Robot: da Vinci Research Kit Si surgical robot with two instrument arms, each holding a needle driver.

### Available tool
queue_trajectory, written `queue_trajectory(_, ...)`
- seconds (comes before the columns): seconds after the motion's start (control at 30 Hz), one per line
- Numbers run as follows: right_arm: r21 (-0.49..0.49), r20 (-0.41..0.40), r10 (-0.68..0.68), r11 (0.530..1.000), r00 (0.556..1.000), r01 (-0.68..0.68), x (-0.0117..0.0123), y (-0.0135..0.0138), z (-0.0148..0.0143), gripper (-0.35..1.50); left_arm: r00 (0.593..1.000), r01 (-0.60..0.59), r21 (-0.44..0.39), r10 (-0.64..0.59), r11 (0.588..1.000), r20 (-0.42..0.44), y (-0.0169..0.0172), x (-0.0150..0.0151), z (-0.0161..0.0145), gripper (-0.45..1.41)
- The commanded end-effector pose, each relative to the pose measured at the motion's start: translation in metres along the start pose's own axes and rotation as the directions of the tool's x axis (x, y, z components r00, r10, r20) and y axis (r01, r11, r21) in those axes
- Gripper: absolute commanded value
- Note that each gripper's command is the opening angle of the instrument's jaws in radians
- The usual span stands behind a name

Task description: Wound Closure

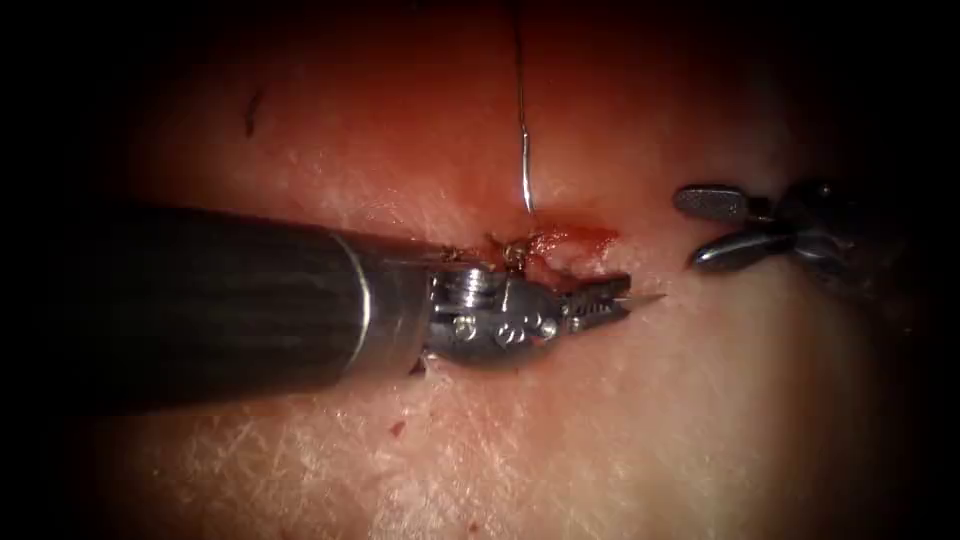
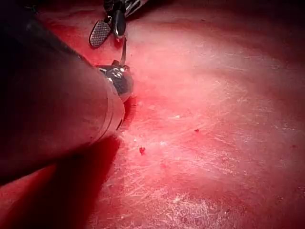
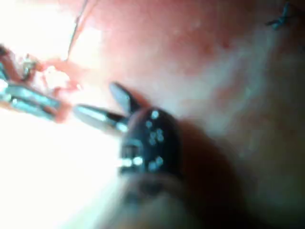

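My left tool (image 1: 608, 297) reaches in from the left over the tissue (image 1: 620, 420), its jaws shut on the needle (image 1: 650, 298) near its point. The sharp tip sticks out to the right of the jaws, and the needle's tail end stands up out of the red, wet cut. Thread (image 1: 523, 150) runs from the tail's end straight up out of the picture. A knotted stitch (image 1: 514, 251) sits just behind the left tool's wrist. My right tool (image 1: 686, 231) hovers to the right with its jaws open, holding nothing. In the right wrist view it (image 3: 94, 98) faces the left tool's jaws (image 3: 28, 98).
The left tool's thick dark shaft (image 1: 200, 300) lies across the tissue's left half. A short dark mark (image 1: 251, 110) sits far up on the left. Red fluid (image 1: 590, 238) pools around the cut. In the left wrist view, the right tool's ridged jaw (image 2: 100, 33) shows beyond my shaft.
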Motion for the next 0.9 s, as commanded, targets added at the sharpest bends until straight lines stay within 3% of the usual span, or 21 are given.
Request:
queue_trajectory(0.03,0.004,0.0,0.001,1.0,1.0,-0.001,-0.0006,0.0003,0.0007,1.33,0.999,0.035,-0.015,-0.035,0.999,-0.017,0.0004,0.0003,0.0006,-0.45)
queue_trajectory(0.23,0.002,-0.001,0.001,1.0,1.0,-0.001,-0.0006,0.0002,0.0006,1.33,0.951,0.261,-0.14,-0.279,0.955,-0.131,0.0024,0.0032,-0.0015,-0.45)
queue_trajectory(0.4,0.003,-0.001,0.007,1.0,1.0,-0.007,-0.0007,0.0002,0.0007,1.33,0.918,0.32,-0.205,-0.356,0.925,-0.173,0.0036,0.0044,-0.0023,-0.45)
queue_trajectory(0.73,0.003,-0.001,0.036,0.999,0.999,-0.036,-0.0011,-0.0003,0.0008,1.33,0.889,0.326,-0.309,-0.401,0.893,-0.222,0.0038,0.0089,-0.0052,-0.45)
queue_trajectory(0.9,0.028,0.013,0.112,0.993,0.994,-0.112,-0.0013,-0.0018,0.0006,1.16,0.93,0.209,-0.244,-0.269,0.947,-0.25,0.0015,0.0113,-0.0076,-0.45)
